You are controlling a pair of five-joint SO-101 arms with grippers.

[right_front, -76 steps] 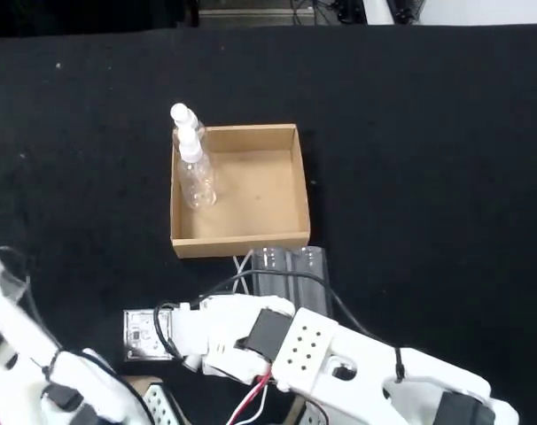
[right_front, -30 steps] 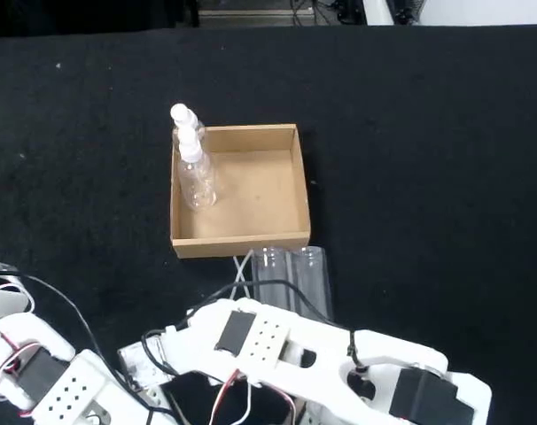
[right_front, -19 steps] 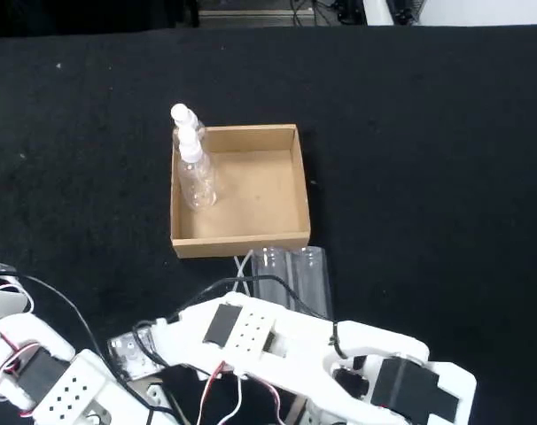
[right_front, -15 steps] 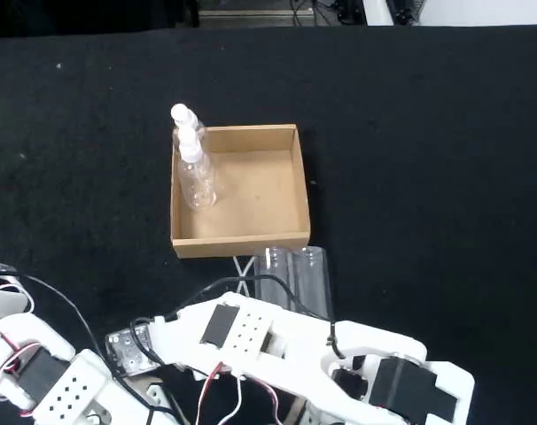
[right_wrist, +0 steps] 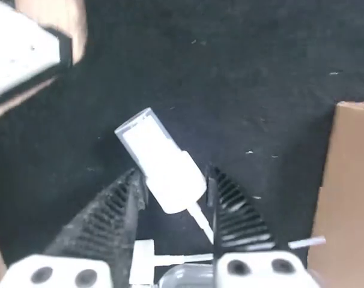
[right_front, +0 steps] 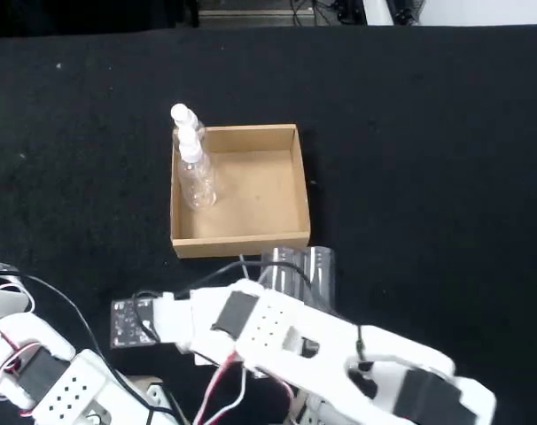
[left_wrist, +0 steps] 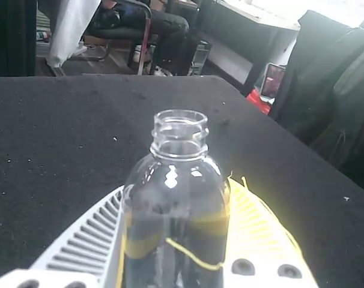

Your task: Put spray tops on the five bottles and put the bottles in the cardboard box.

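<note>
- The left gripper (left_wrist: 177,198) is closed around an uncapped bottle (left_wrist: 179,150), held upright between its jaws above the black bench (left_wrist: 62,120).
- The right gripper (right_wrist: 173,183) clamps a white spray top (right_wrist: 161,159) between its jaws, near the cardboard box (right_wrist: 350,180).
- Two capped bottles (right_front: 196,173) are at the box's far-left corner.
- Two clear bottles (right_front: 308,266) lie just beside the box wall nearest the arms.

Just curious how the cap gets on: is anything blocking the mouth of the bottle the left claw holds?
Nothing visible does. The bottle in the left gripper has a bare, open mouth; the right gripper holds the spray top.
</note>
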